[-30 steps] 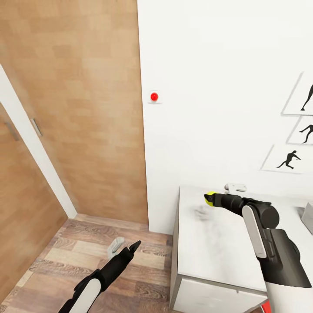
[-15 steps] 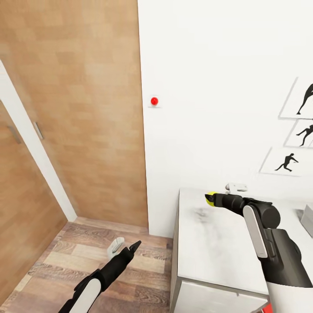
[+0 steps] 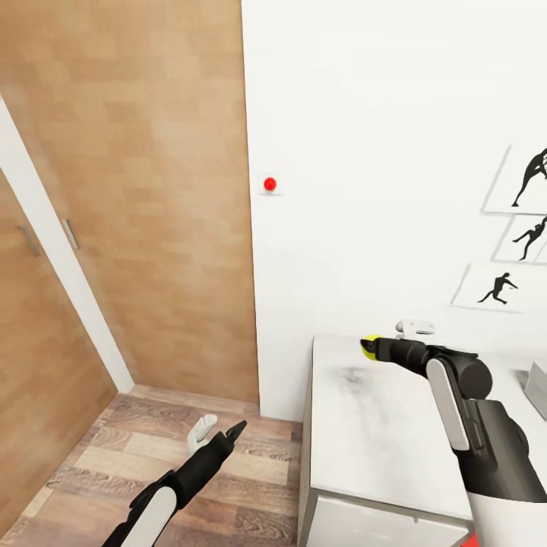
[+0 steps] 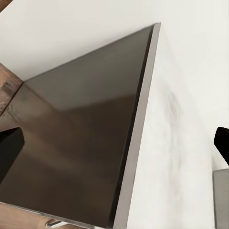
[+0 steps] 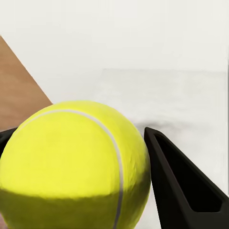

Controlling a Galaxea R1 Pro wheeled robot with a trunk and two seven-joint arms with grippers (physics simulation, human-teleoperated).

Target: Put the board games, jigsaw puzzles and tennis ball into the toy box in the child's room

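Observation:
My right gripper (image 3: 368, 348) is shut on the yellow-green tennis ball (image 3: 369, 344) and holds it a little above the far left part of the table (image 3: 380, 433), whose top is pale grey. In the right wrist view the tennis ball (image 5: 76, 167) sits between the black fingers (image 5: 181, 191). A light grey corner of the toy box (image 3: 536, 389) shows at the right edge on the table. My left gripper (image 3: 235, 431) hangs open and empty over the wooden floor, left of the table. The left wrist view looks along the table's dark end panel (image 4: 81, 133) and pale top (image 4: 176, 143).
A white wall with a red button (image 3: 269, 184) stands behind the table, with wooden doors (image 3: 137, 190) to the left. Framed silhouette pictures (image 3: 516, 228) hang at the right. A small white part of my right arm shows at the table's back edge. A white part of my left arm shows over the floor.
The whole picture has shifted a little, so the camera has moved. Both arms keep their poses and the ball stays in the right gripper.

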